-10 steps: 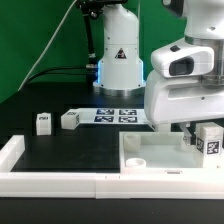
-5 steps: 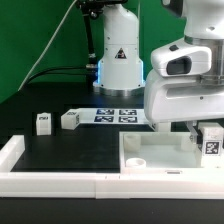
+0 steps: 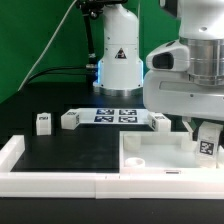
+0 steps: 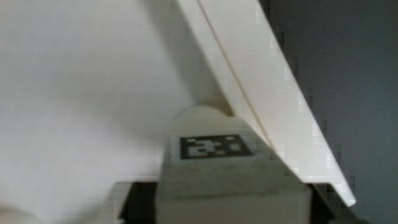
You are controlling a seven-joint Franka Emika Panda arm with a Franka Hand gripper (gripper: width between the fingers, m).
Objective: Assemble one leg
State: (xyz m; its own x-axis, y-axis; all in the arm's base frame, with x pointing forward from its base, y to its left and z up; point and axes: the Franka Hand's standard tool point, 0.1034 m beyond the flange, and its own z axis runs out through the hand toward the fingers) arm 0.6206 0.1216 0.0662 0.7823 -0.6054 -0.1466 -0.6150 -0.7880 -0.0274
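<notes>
My gripper is shut on a small white leg with a tag marker, held upright over the right end of the large flat white tabletop. In the wrist view the leg sits between my two black fingers, its tagged end just above the tabletop surface near its edge. Whether the leg touches the tabletop I cannot tell. Three more legs lie on the black table: two at the exterior view's left and one behind the tabletop.
The marker board lies at the back middle in front of the robot base. Long white border bars run along the front and the left. My arm's white body hides the scene's right side.
My gripper has turned in place, which uncovers the leg behind the tabletop. The held leg has stayed almost in place.
</notes>
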